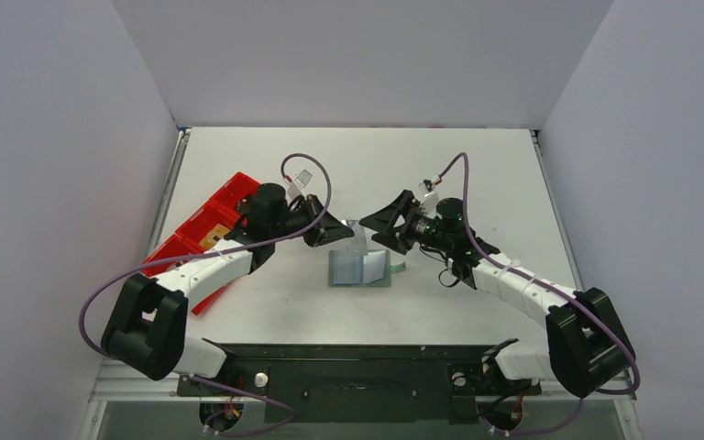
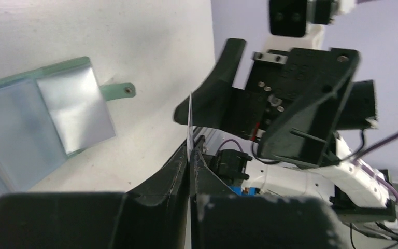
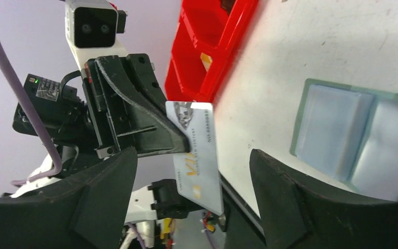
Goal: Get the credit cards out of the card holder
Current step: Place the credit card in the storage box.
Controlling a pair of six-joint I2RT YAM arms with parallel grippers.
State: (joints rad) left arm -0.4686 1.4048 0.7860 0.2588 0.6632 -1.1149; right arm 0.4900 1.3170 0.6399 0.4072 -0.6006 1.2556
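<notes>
The card holder (image 1: 359, 269) lies open and flat on the table, grey-green with clear pockets; it also shows in the left wrist view (image 2: 46, 119) and the right wrist view (image 3: 352, 140). My left gripper (image 1: 337, 231) is shut on a bluish-silver credit card (image 3: 197, 150) and holds it above the holder's far edge. In the left wrist view the card (image 2: 189, 122) stands edge-on between the shut jaws of that gripper (image 2: 189, 153). My right gripper (image 1: 373, 234) is open, its jaws wide apart on either side of the card without touching it (image 3: 192, 192).
A long red tray (image 1: 203, 234) lies at the left behind the left arm, with a tan-gold flat piece (image 3: 205, 57) inside. The holder's small tab (image 2: 120, 91) points toward the right arm. White walls enclose the table.
</notes>
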